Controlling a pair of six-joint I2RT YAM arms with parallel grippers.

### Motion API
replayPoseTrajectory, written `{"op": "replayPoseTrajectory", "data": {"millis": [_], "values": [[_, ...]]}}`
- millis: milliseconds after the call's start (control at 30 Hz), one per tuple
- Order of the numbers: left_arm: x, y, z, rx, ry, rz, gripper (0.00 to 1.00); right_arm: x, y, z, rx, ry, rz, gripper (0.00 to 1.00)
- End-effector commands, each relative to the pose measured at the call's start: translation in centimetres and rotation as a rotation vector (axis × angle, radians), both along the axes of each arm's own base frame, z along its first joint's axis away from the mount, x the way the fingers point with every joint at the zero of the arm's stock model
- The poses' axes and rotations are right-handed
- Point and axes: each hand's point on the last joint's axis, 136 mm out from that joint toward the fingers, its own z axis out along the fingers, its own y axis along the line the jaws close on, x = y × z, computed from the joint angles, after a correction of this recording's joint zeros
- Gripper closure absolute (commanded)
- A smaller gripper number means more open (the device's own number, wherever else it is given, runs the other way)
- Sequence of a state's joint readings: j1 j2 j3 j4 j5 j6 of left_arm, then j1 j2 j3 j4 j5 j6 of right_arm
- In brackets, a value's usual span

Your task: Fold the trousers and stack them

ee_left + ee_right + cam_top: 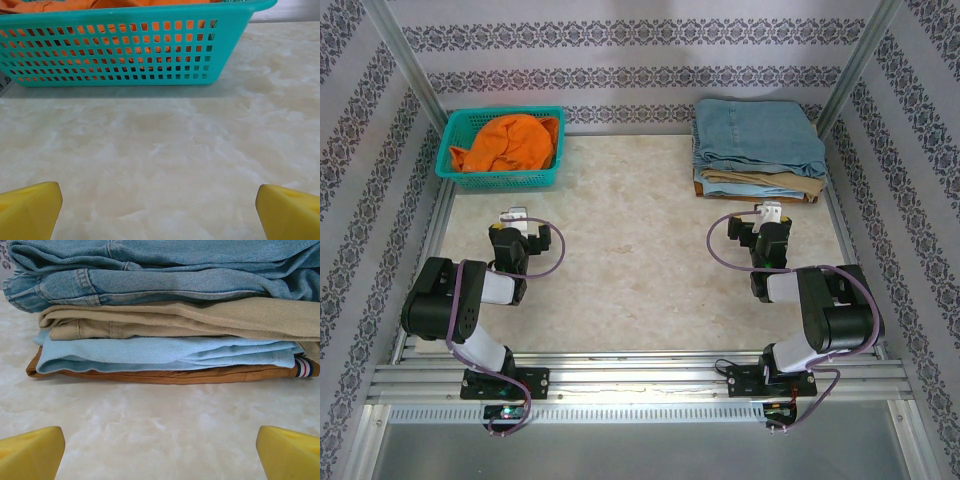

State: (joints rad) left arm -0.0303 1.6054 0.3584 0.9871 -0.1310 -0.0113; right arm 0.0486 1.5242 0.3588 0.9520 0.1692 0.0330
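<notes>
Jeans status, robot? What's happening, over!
Left gripper open, right gripper open, both empty. Jeans folded atop the stack, far right. Orange garment in basket, far left.

Left arm [450, 300]: folded, bench's [640, 270] near-left.
Left hand [514, 214]: fingers [30, 210] wide apart, low over bench.
Right arm [830, 310]: folded, bench's near-right.
Right hand [772, 212]: fingers [290, 450] wide apart, low over bench.

The jeans [165, 265] run off the top and right edges of the right wrist view. Under them the brown garment [150, 376] is hidden but for a thin edge. The basket [125, 50] is cut by the left wrist view's top and left edges, its wall hiding most of the orange cloth [55, 5].
</notes>
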Motion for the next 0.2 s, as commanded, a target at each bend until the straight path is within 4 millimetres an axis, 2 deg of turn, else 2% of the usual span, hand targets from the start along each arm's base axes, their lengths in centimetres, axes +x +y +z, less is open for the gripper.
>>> {"op": "replayPoseTrajectory", "data": {"millis": [0,167], "values": [[0.46,0.03,0.72,-0.014,-0.013,-0.01,0.0,0.16,0.14,0.36,-0.012,-0.008,-0.001,0.02],[0.43,0.07,0.77,-0.012,-0.017,-0.009,0.0,0.19,0.11,0.33,-0.009,-0.007,-0.001,0.02]]}}
